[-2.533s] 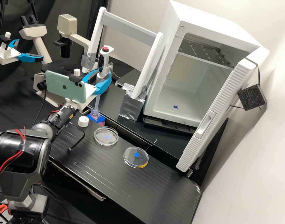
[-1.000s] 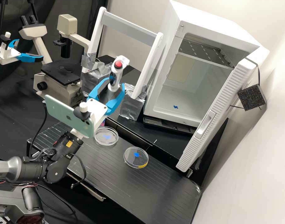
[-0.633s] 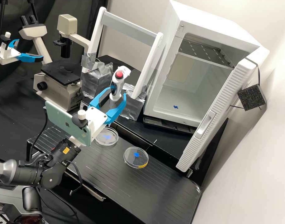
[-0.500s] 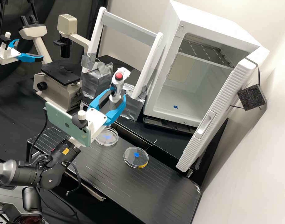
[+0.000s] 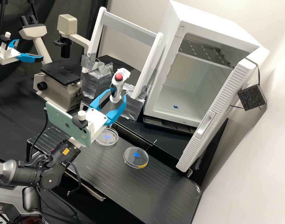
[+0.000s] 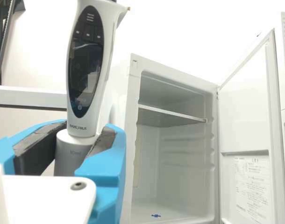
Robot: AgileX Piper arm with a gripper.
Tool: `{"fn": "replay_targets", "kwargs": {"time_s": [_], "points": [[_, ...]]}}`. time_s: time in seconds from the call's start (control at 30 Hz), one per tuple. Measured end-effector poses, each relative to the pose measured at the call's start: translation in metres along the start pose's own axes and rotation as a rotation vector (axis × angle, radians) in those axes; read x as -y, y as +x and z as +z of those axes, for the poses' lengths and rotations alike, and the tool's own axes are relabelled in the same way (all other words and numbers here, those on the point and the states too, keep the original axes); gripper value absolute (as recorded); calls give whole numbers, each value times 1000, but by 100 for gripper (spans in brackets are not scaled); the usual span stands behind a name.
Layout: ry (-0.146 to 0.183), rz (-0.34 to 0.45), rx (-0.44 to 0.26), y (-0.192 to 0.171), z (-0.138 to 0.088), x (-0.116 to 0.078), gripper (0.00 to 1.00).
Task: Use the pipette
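While the white cabinet [image 5: 211, 28] stands with its door [image 5: 217, 115] swung open, a pale microscope [image 5: 58, 95] sits beside the white frame [image 5: 130, 29]. The gripper [image 5: 117, 95] has its blue fingers closed around the pipette's grey lower part, holding the pipette [image 5: 116, 86] nearly upright above the bench. Two clear round dishes [image 5: 135, 160] lie on the black ribbed surface [image 5: 123, 186], apart from each other.

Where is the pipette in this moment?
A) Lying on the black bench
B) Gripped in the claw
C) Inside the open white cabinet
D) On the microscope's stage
B: the claw has its two blue fingers closed around the lower body of the pipette.
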Motion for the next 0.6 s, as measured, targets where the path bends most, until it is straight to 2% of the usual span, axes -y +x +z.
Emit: {"fn": "replay_targets", "kwargs": {"time_s": [0.17,0.3,0.4,0.6], "points": [[6,-6,-5,0,0,1,0],[31,-33,-35,1,-4,5,0],[46,-63,-79,8,-10,5,0],[69,-196,-223,43,-29,8,0]]}}
